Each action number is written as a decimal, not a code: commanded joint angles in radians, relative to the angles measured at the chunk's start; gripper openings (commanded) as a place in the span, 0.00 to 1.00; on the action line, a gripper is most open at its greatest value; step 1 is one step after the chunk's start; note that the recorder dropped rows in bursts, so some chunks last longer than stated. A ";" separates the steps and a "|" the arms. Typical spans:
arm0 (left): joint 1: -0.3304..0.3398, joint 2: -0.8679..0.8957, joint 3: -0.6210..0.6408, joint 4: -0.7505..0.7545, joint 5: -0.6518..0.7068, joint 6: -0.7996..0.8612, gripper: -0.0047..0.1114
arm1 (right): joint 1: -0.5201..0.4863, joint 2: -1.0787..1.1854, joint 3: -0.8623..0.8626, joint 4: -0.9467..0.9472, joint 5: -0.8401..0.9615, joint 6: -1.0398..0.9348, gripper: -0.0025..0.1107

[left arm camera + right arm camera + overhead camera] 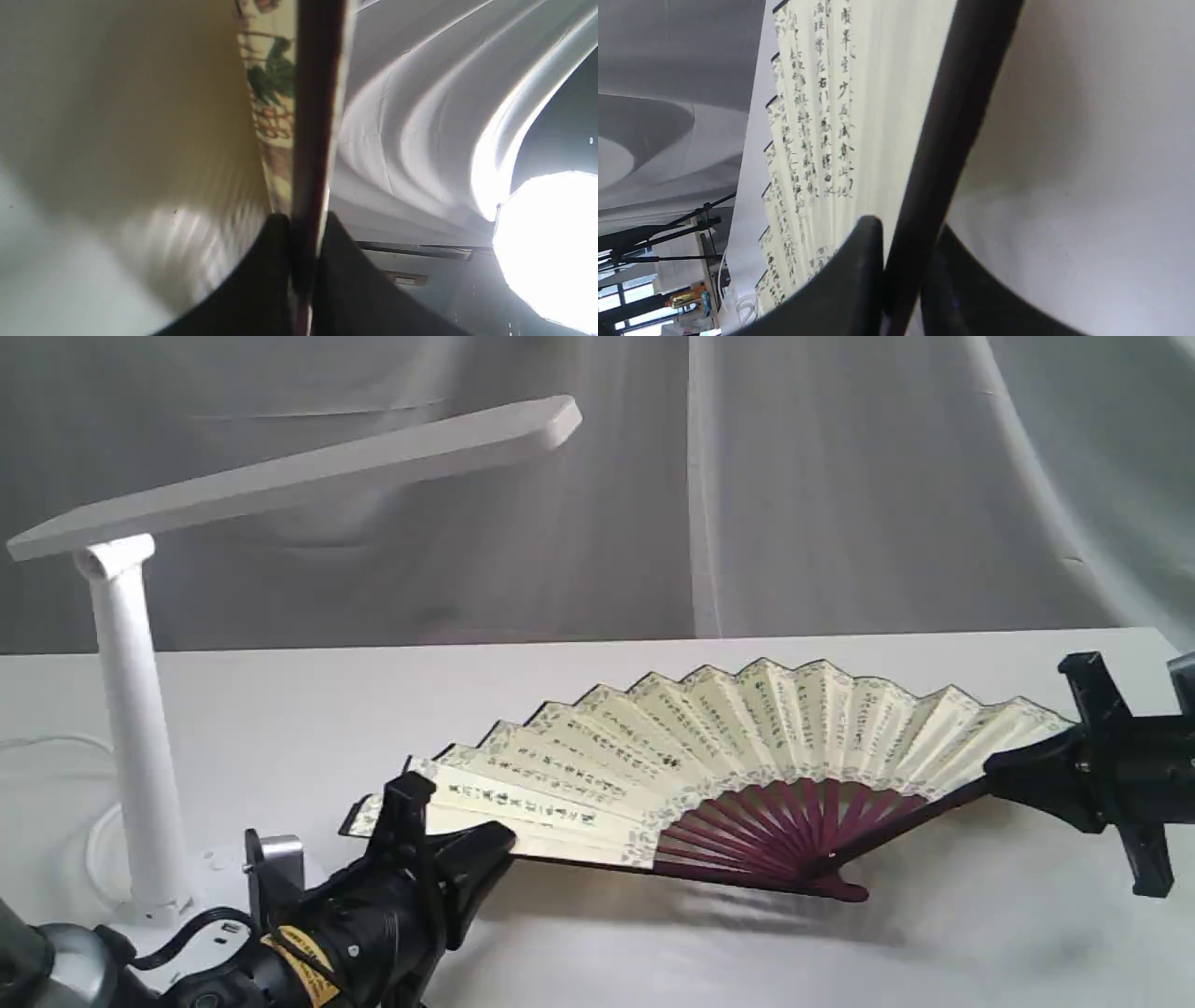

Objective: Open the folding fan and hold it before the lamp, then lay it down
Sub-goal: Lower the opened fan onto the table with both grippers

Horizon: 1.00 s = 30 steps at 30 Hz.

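Lamp (140, 728) left of fan (747, 733)

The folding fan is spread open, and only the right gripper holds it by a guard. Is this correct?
Not quite. The folding fan is spread open, but both grippers hold it: the left gripper clamps one guard, the right gripper the other. The exterior view shows both grips.
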 commanded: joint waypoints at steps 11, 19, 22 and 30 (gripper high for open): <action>-0.001 -0.008 -0.009 -0.034 -0.027 0.002 0.05 | -0.003 0.009 0.000 -0.064 -0.073 -0.051 0.10; -0.001 -0.008 -0.009 -0.030 0.081 0.005 0.07 | -0.003 0.009 0.000 -0.107 -0.086 -0.049 0.31; -0.001 -0.008 -0.009 -0.016 0.105 0.005 0.07 | -0.003 0.009 0.000 -0.160 -0.090 -0.043 0.33; -0.001 -0.008 -0.009 -0.014 0.100 0.003 0.07 | -0.007 0.007 0.000 -0.144 -0.010 -0.043 0.54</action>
